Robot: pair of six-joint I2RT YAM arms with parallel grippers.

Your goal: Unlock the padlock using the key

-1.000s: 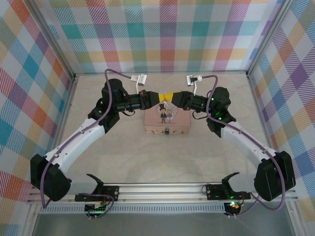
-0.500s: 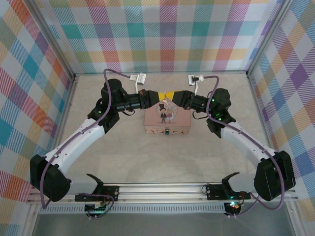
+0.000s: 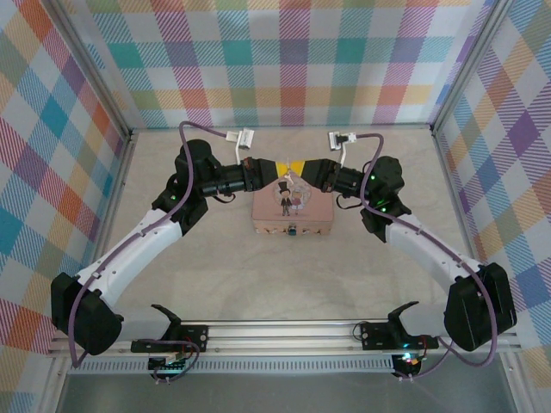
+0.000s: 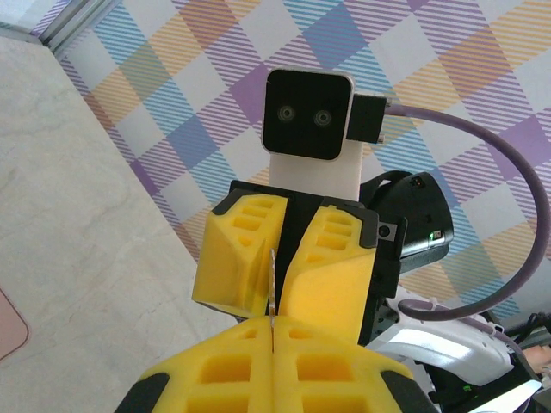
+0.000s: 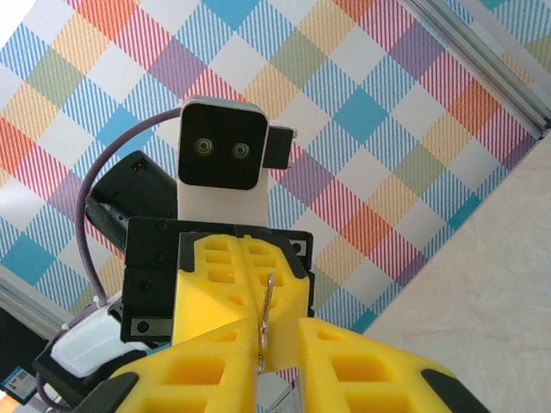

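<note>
Above the back edge of the pink tin (image 3: pixel 310 211), my two yellow-fingered grippers meet tip to tip. My left gripper (image 3: pixel 285 166) (image 4: pixel 274 335) is shut on the key (image 4: pixel 271 280), a thin metal blade standing edge-on out of its fingertips. My right gripper (image 3: pixel 299 165) (image 5: pixel 282 348) faces it with its jaws a little apart. The key (image 5: pixel 268 301) stands between them, lying against its left finger. The padlock (image 3: pixel 294 229), small and blue-teal, hangs at the tin's front face, well below both grippers.
The tin stands mid-table on a beige marbled surface (image 3: pixel 215 275). Checked cloth walls (image 3: pixel 293 60) close in the back and both sides. Purple cables (image 3: pixel 207 129) loop over both wrists. A rail (image 3: pixel 284 331) runs along the near edge.
My right gripper's jaws have narrowed around the key. Both arms have barely shifted, and the left grip is unchanged.
</note>
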